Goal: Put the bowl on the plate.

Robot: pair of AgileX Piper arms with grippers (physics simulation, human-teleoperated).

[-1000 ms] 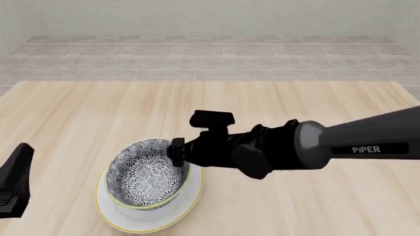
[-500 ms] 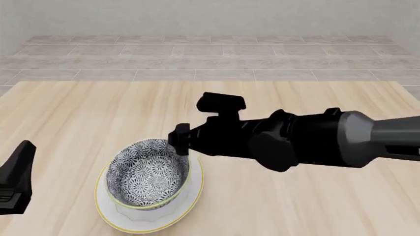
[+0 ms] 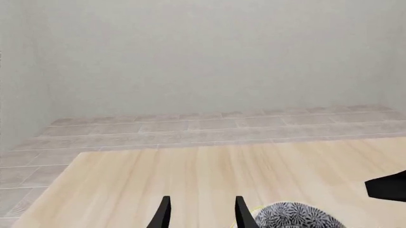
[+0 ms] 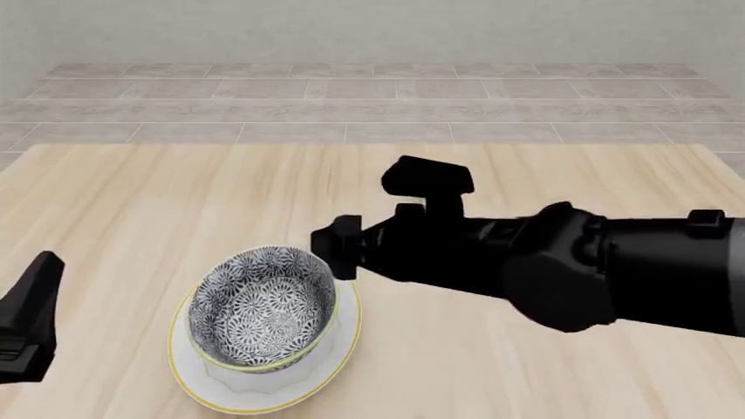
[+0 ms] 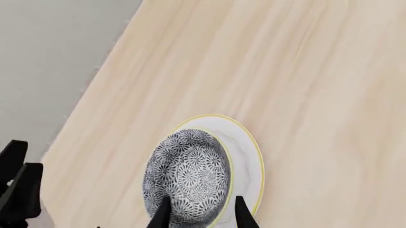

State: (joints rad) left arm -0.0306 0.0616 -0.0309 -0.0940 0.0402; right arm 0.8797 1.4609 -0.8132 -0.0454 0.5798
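The bowl (image 4: 261, 307), black-and-white floral inside with a pale green rim, sits on the white yellow-rimmed plate (image 4: 349, 325) near the table's front left. My right gripper (image 4: 331, 248) hovers just beyond the bowl's far right rim, clear of it. In the right wrist view the bowl (image 5: 188, 176) and plate (image 5: 246, 156) lie below the right gripper (image 5: 200, 213), whose fingers stand apart and hold nothing. My left gripper (image 4: 30, 316) stays at the left edge, well left of the plate. It is open (image 3: 201, 216), with the bowl (image 3: 295, 218) off to one side.
The pale wooden table (image 4: 559, 175) stretches away to a tiled floor strip and a grey wall. The thick black right arm (image 4: 582, 271) crosses above the table's right half. Part of it (image 3: 387, 187) shows in the left wrist view.
My right gripper has drawn back to the right and upward, off the bowl's rim. The bowl stays on the plate. The left arm has not moved.
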